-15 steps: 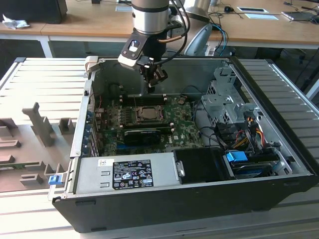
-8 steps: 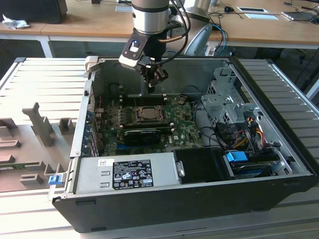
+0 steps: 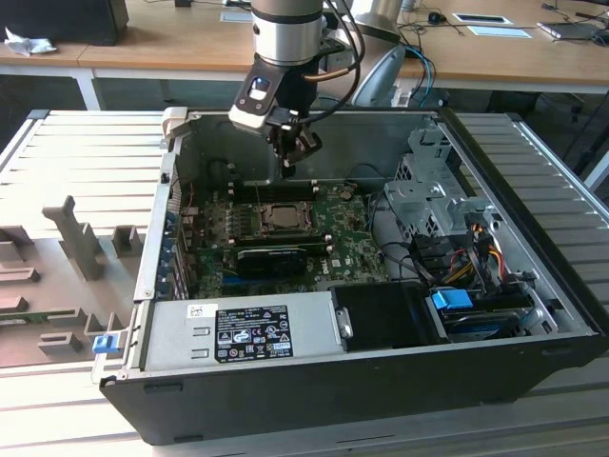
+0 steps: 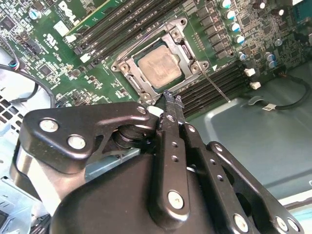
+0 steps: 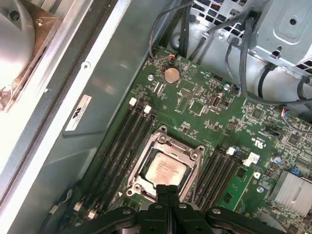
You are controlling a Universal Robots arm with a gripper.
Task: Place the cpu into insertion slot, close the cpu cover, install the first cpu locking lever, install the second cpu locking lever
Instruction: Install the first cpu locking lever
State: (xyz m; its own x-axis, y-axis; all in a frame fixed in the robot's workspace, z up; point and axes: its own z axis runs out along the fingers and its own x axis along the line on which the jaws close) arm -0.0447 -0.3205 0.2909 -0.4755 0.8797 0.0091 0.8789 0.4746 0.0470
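Open computer case (image 3: 381,400) lies on its side on the bench, motherboard (image 3: 357,249) facing up. The arm comes down from above into the case.

Gripper (image 3: 288,164) hangs over the back part of the board, above the insertion slot (image 3: 257,219) and apart from it. From the exterior view the fingertips are small and dark against the case wall, so how far they clear the board is hard to judge.

In both wrist views the gripper (image 5: 167,187) (image 4: 168,96) has its fingers pressed together tip to tip; a thin seam runs between them.

The cpu (image 5: 165,168) (image 4: 158,66) sits in the slot, its dull silver top showing. The cpu cover (image 5: 175,144) (image 4: 187,48) lies flat over it, framing it through its window. In the first wrist view the closed fingers cut off one edge of the socket.

One thin locking lever (image 4: 217,85) stands out from a socket corner, angled across the memory slots (image 5: 124,141). It is not hooked. The other lever I cannot pick out from the frame's metal.

The gripper's black body blocks much of the second wrist view.

Around: coin cell (image 5: 171,75) on the board, long black card (image 3: 271,259) just beside the socket, power supply (image 3: 243,328) along the case's near side, drive cage (image 3: 433,190) towards the exterior view's right with cables partly hidden behind it.
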